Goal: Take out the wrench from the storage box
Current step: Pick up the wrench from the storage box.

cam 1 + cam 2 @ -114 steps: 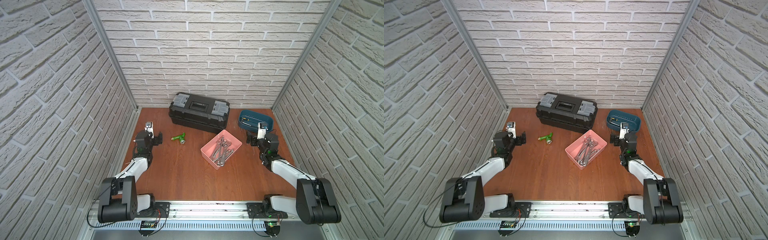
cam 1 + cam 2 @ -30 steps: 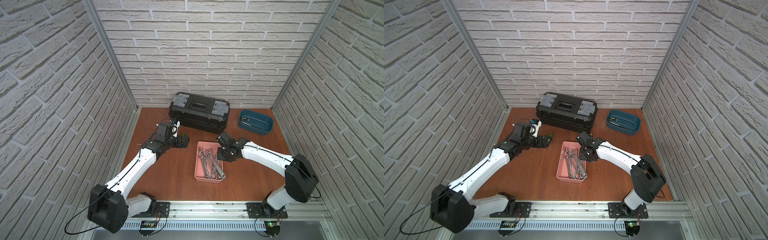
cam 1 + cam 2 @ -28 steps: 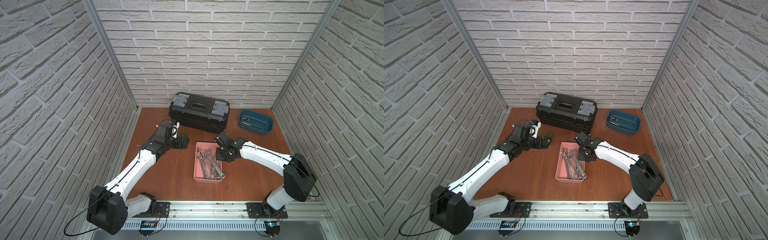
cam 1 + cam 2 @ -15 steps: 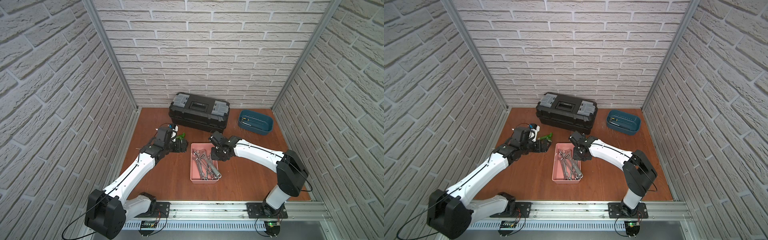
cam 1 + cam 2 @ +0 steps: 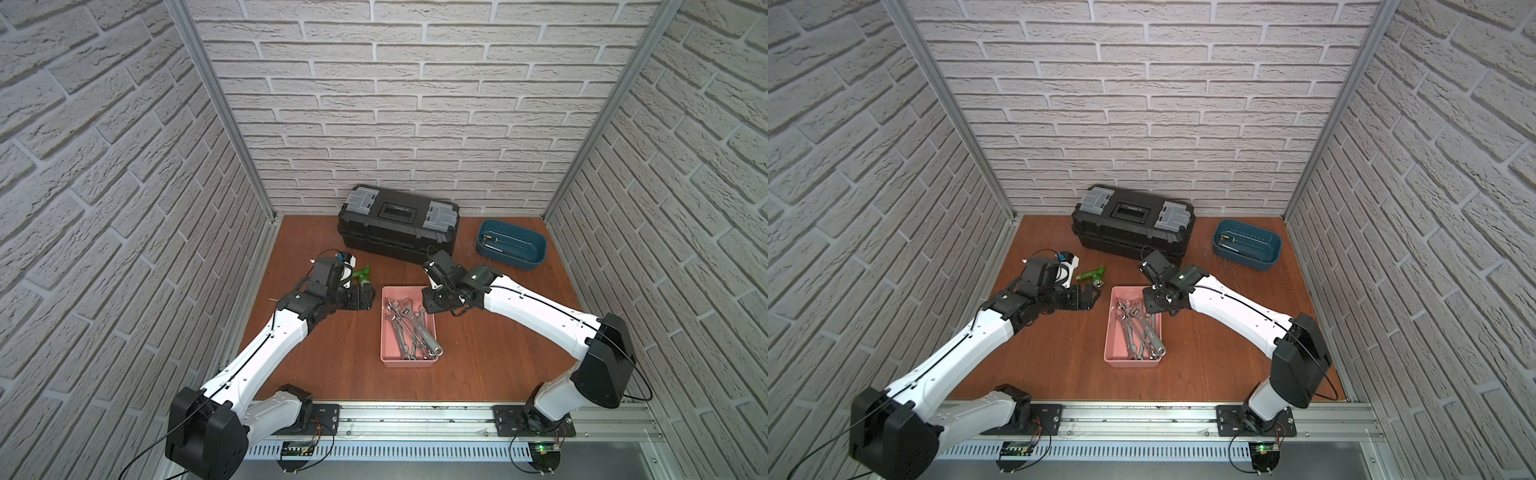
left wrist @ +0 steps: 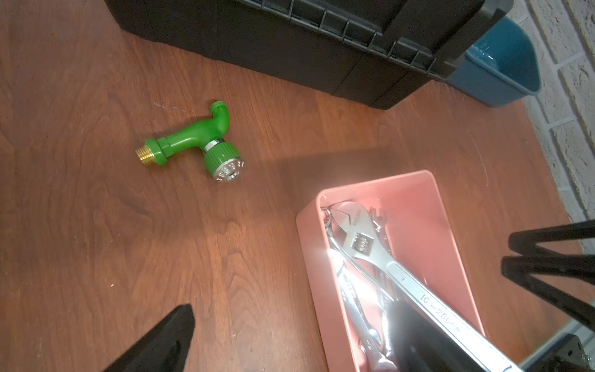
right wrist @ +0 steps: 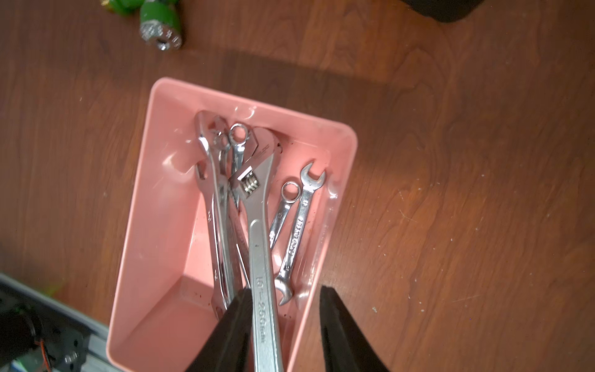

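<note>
Storage box glossy pink plastic; wrenches polished metal; table smooth wood grain.

1. The box sits mid-table, its long side running front to back.
2. Wrenches lie piled lengthwise in the box. The adjustable wrench lies on top, head toward the far end.
3. The toolbox stands behind the box, at the table's back.
4. The tub stands right of the toolbox, in the far right corner.
5. The tap lies left of the box's far end, before the toolbox.
6. The left gripper is just left of the box and just before the tap.
7. The right gripper is at the box's right edge.
</note>
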Robot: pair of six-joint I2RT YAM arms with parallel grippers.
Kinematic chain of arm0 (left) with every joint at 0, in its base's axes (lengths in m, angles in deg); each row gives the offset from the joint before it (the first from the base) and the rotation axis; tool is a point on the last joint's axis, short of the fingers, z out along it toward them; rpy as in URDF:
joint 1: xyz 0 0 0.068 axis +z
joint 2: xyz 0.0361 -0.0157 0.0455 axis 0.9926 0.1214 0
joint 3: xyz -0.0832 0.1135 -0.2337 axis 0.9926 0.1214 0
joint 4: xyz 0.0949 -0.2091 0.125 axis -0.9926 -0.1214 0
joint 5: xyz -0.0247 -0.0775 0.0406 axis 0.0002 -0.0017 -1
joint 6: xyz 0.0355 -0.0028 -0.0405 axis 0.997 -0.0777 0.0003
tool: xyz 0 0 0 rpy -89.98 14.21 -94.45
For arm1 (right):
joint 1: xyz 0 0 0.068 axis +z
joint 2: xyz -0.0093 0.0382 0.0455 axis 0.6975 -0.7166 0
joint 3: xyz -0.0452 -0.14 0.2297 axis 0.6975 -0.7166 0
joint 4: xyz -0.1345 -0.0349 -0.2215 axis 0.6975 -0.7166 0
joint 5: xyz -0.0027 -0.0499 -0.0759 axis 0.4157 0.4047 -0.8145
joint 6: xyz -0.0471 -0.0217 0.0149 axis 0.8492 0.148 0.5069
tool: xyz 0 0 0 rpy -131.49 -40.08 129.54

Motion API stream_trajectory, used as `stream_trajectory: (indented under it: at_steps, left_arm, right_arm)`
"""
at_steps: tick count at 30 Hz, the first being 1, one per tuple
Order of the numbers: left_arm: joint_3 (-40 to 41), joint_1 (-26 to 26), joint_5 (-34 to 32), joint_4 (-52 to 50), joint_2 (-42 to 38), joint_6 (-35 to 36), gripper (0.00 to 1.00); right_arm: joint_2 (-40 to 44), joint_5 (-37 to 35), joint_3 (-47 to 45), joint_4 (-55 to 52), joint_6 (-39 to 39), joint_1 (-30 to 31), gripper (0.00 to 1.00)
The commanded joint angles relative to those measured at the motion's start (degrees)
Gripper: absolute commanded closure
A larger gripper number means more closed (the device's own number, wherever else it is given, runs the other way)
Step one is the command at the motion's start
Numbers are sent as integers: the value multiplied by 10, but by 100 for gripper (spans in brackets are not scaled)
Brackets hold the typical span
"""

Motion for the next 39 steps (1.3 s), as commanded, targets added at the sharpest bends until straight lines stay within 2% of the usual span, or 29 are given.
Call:
stream_trajectory:
  at_steps: [1, 9, 18, 30, 39]
  left_arm:
    - [11, -2, 5, -5, -16, 5, 2]
    - [31, -2, 8, 9, -27, -11, 2]
    - [71, 0, 48, 21, -44, -21, 2]
    - [109, 0, 70, 54, -63, -42, 2]
    - [112, -1, 76, 56, -57, -42, 2]
  right_arm:
    - [4, 29, 6, -6, 66, 27, 55]
    - [-58, 8, 18, 46, 71, 89, 54]
    - [-127, -28, 35, 57, 95, 92, 63]
    - [-173, -31, 30, 71, 101, 91, 73]
    - [-172, -33, 41, 73, 93, 91, 94]
